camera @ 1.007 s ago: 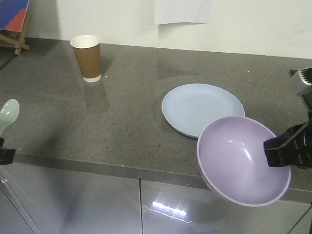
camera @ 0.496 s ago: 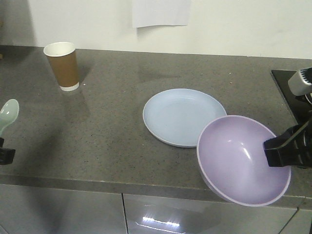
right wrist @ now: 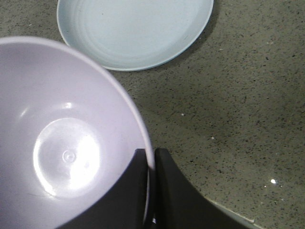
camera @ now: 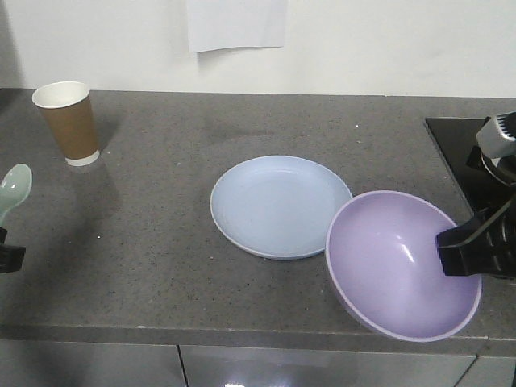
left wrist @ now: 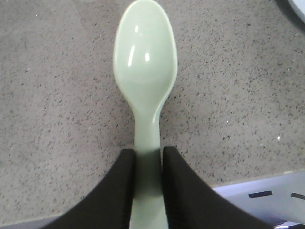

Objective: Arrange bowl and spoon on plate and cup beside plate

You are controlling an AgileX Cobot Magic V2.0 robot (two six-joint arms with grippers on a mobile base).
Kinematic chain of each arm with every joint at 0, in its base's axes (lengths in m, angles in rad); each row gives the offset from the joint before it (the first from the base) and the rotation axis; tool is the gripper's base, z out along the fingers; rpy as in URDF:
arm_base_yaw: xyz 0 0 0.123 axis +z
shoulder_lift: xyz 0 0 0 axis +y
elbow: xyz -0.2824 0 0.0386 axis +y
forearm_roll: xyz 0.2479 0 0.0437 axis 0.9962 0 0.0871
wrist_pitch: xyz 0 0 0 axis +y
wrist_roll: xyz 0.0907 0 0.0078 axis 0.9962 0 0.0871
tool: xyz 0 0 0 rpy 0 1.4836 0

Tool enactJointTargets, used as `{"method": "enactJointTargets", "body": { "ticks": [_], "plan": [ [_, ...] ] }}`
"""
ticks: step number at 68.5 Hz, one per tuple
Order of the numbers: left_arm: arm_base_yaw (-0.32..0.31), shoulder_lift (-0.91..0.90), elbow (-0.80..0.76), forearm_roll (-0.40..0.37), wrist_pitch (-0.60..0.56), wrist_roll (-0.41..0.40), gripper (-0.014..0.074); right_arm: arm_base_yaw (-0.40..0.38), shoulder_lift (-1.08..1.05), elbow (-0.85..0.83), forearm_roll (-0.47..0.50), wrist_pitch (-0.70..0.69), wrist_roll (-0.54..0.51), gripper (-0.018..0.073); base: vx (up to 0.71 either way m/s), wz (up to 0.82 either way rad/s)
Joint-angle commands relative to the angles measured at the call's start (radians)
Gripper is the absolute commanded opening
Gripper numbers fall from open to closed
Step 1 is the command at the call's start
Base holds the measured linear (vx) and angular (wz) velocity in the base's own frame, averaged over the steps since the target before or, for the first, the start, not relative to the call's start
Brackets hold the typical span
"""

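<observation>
The pale blue plate (camera: pixel 280 206) (right wrist: pixel 135 29) lies flat on the grey counter, mid-frame. My right gripper (camera: pixel 459 251) (right wrist: pixel 151 157) is shut on the right rim of the lavender bowl (camera: pixel 401 264) (right wrist: pixel 62 143), which hangs tilted just right of the plate, overlapping the plate's edge in the front view. At the far left, my left gripper (camera: pixel 6 256) (left wrist: pixel 147 155) is shut on the handle of the mint-green spoon (camera: pixel 14 191) (left wrist: pixel 145 71), held above the counter with its scoop pointing away. The brown paper cup (camera: pixel 69 122) stands upright at the back left.
A black cooktop (camera: pixel 463 157) is set into the counter at the far right. The counter's front edge (camera: pixel 242 337) runs along the bottom, with cabinet fronts below. A white paper sheet (camera: pixel 237 24) hangs on the back wall.
The whole scene has slid left in the front view: plate and cup shifted left and the cooktop came into sight. Both grippers keep their places in frame, holding spoon and bowl.
</observation>
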Motion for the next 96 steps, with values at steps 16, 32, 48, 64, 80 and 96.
{"method": "enactJointTargets", "body": {
  "ticks": [16, 32, 48, 64, 80, 96],
  "plan": [
    [-0.003, -0.017, -0.024, -0.002, -0.053, -0.002, 0.0093, 0.002, -0.017, -0.025, 0.015, -0.054, 0.002, -0.0003, 0.05, -0.05],
    [-0.003, -0.017, -0.024, -0.002, -0.053, -0.002, 0.0093, 0.002, -0.017, -0.025, 0.015, -0.054, 0.002, -0.0003, 0.04, 0.01],
    [-0.003, -0.017, -0.024, -0.002, -0.053, -0.002, 0.0093, 0.002, -0.017, -0.025, 0.015, -0.054, 0.002, -0.0003, 0.04, 0.00],
    [-0.003, -0.017, -0.024, -0.002, -0.053, -0.002, 0.0093, 0.002, -0.017, -0.025, 0.015, -0.054, 0.002, -0.0003, 0.04, -0.02],
    [-0.003, -0.017, -0.024, -0.002, -0.053, -0.002, 0.0093, 0.002, -0.017, -0.025, 0.015, -0.054, 0.002, -0.0003, 0.04, -0.02],
    [-0.003, -0.017, -0.024, -0.002, -0.053, -0.002, 0.0093, 0.002, -0.017, -0.025, 0.015, -0.053, 0.002, -0.0003, 0.03, -0.01]
  ]
}}
